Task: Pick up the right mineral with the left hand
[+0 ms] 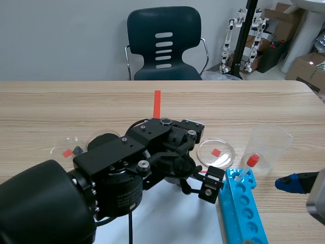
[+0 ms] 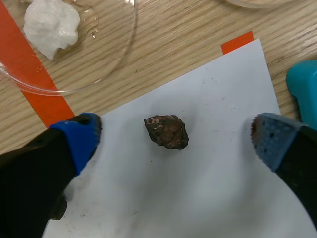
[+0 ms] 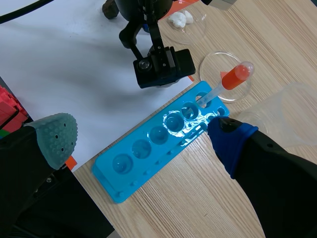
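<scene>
My left pincer [image 2: 174, 143] gapes wide around a brown mineral lump [image 2: 167, 132] on white paper [image 2: 208, 188]. Dark plastic chair [image 1: 144, 30] at twelve o'clock beyond wooden table [image 1: 76, 101]

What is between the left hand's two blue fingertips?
A small brown rock lies untouched on the white paper, in the middle of the open left hand. The left wrist view shows it.

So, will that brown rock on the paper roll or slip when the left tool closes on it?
The brown mineral looks lumpy and irregular, so it probably won't roll. Its rough faces should grip the dotted pads, though uneven contact might twist it. Likely rigid.
</scene>
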`<state>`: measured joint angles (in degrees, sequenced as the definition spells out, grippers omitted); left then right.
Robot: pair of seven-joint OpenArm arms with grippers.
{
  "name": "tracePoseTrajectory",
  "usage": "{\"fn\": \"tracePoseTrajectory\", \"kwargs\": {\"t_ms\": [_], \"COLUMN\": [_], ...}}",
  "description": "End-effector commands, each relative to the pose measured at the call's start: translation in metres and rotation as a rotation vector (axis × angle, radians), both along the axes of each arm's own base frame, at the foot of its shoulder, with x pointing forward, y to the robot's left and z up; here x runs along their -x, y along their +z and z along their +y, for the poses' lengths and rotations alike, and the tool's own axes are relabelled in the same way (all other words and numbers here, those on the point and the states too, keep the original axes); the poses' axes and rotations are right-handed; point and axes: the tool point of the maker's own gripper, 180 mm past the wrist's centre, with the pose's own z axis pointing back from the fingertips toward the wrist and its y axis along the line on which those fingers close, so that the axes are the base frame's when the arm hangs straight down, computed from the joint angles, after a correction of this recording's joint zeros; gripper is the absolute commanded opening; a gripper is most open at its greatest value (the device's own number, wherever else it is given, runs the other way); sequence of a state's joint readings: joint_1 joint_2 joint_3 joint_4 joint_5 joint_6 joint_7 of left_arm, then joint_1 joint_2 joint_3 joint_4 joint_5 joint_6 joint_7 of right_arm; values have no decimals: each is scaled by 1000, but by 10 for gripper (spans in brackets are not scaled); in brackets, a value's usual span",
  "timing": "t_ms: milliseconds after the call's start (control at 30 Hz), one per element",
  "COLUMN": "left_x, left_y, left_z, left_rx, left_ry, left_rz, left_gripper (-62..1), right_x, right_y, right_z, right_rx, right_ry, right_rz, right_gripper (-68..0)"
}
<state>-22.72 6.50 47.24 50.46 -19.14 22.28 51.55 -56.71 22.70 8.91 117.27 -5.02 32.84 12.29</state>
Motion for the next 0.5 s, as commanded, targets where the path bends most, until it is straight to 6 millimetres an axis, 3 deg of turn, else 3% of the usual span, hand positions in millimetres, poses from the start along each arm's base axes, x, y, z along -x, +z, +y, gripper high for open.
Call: {"fn": "tracePoseTrajectory", "kwargs": {"t_ms": [0,467], "left_x": [-8,-7], "left_y": [18,17], "left_z": [-21,-20], "left_rx": [51,46], "left_ry": [-16,-16], "left_rz": [-38,-31], "left_gripper": [-92,-392], "right_x": [-4,-4], "right_y": [8,8], "right_z": [3,3], "right_rx": [-9,-9], "right_ry": [13,13], "right_rz": [-27,-27], "right_gripper": [-128,-128]}}
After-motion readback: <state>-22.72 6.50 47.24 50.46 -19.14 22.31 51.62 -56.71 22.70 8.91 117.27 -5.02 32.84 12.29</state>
